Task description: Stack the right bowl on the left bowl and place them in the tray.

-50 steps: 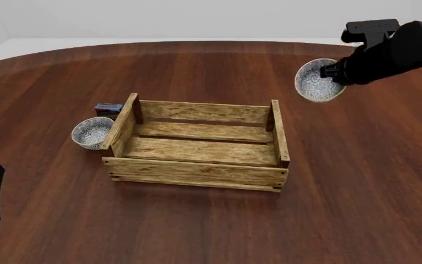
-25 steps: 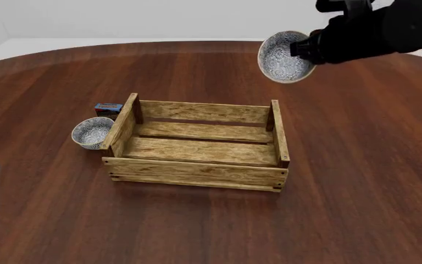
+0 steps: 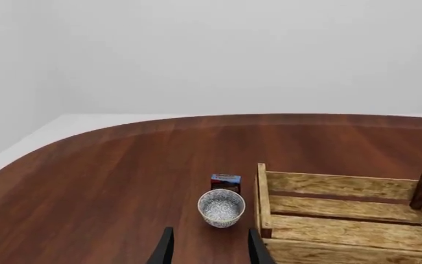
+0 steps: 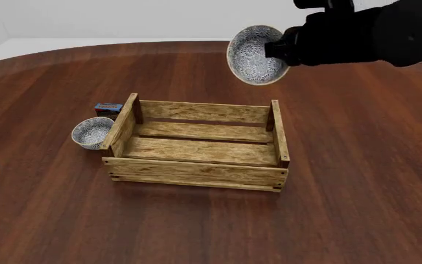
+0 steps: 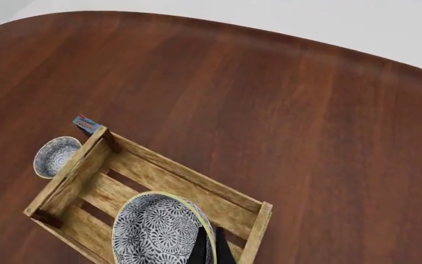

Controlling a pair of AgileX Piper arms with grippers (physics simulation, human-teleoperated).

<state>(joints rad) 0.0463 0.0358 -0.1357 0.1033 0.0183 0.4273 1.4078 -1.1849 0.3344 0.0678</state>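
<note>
Over table, right bowl in right end effector

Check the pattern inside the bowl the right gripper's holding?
White with dense blue-grey floral speckle; the right bowl shows it best in the right wrist view.

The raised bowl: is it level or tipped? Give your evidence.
Tipped. The raised bowl hangs on edge from the right gripper, its patterned inside facing sideways toward the camera.

Simulated tabletop scene — bare dark-wood table, blank pale walls, no room furnishings
</note>
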